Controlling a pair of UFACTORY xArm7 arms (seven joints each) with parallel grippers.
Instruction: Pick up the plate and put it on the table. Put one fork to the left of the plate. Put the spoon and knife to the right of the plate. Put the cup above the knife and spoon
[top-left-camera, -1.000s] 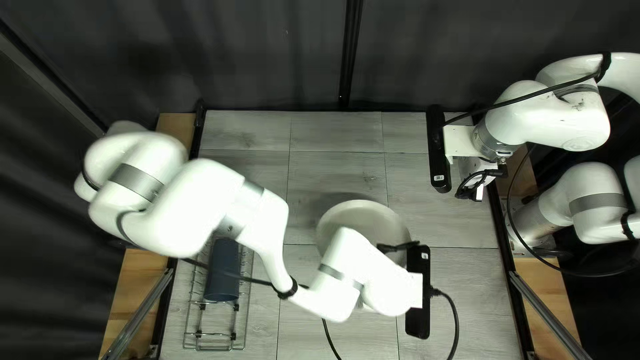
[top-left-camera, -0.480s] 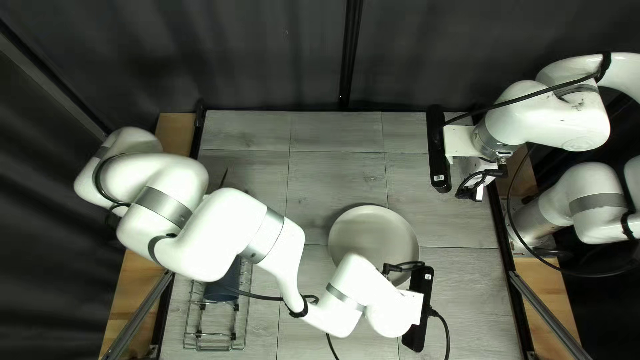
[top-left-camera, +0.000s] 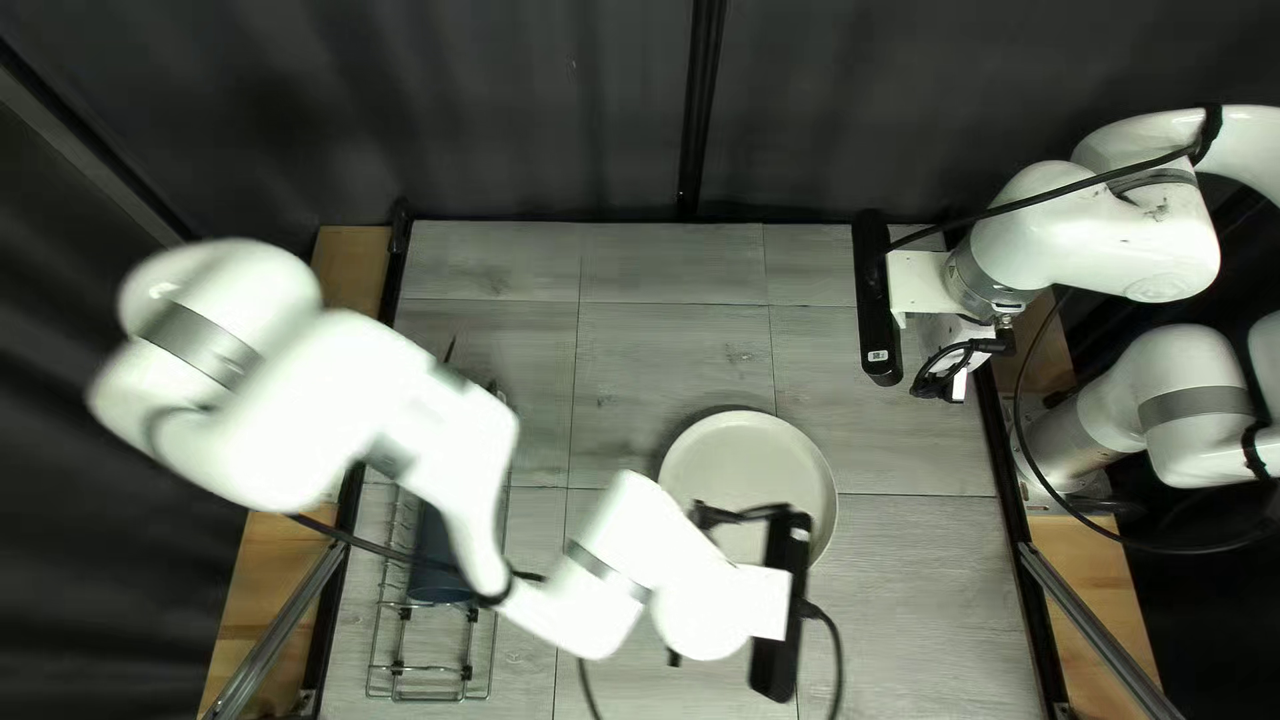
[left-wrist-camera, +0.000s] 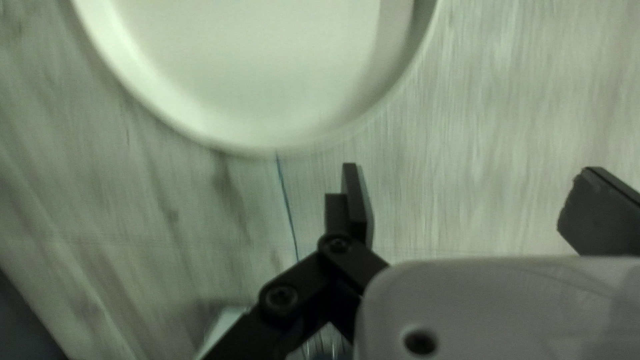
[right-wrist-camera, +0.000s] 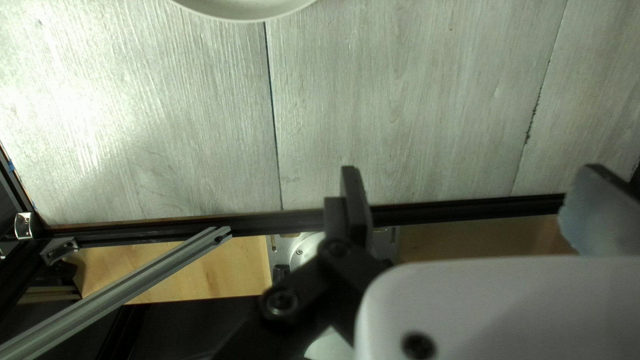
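White round plate [top-left-camera: 740, 460] looked set down; fork pickup was probably next. Silver wire rack [top-left-camera: 430, 699] stood at left, where I'd likely need the left gripper [left-wrist-camera: 470, 170], fingers apart. Plate lay right of the rack, face-up, no long axis. Right gripper [right-wrist-camera: 471, 170] hung farther right, fingers apart.

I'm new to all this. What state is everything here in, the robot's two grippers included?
Plate: face up on the table
Left gripper: open, holding nothing
Right gripper: open, holding nothing
Wire rack: on the table, partly hidden by the left arm
Dark blue container: in the rack, partly hidden
Dark curtain: hanging behind the table
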